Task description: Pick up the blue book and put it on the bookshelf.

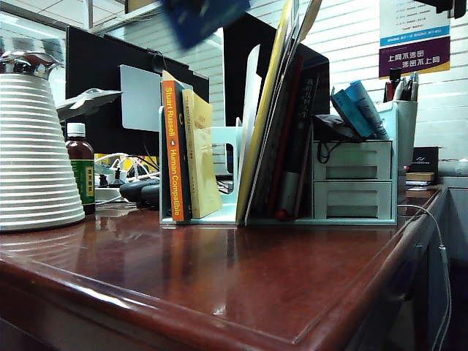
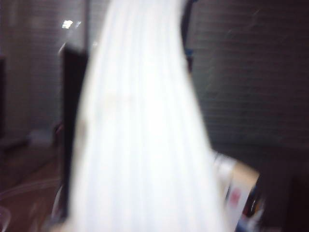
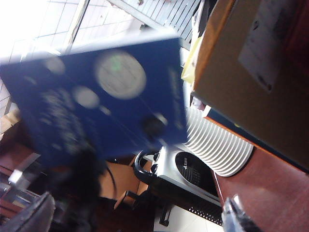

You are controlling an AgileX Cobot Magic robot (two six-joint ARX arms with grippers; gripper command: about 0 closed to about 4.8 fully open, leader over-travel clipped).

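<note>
Overhead, the left gripper was closed on the blue book (image 1: 203, 18), carrying it high above the desk; the gripper itself was visible, dark and blurred, at the book's lower edge in the right wrist view. In the left wrist view, the book's white page edges (image 2: 140, 135) filled about the middle half of the picture, blurred, very close to the camera.

The right gripper (image 3: 135, 215) stood wide open and empty, its two dark fingertips (image 3: 36, 215) framing the near edge of the right wrist view. Beyond them floated the book's dark blue cover (image 3: 96, 106) with its pale circles, tilted and blurred. Between the two arms, only the left had the book; the right merely looked on from one side.

From the exterior view, only a lower corner of the book showed at the very top edge of the picture, slanted rather than upright. The pale green bookshelf (image 1: 219, 175) stood well below it on the dark red desk (image 1: 219, 285). An orange-spined book (image 1: 172, 150) and a yellow book (image 1: 201, 157) leaned in the shelf's left bay. Just right of them an open gap (image 1: 228, 172) lay before a row of leaning folders (image 1: 281, 117).

By my reading, the book hung roughly above that gap. Its long axis would need turning upright before it could be lowered straight down between the dividers.
</note>
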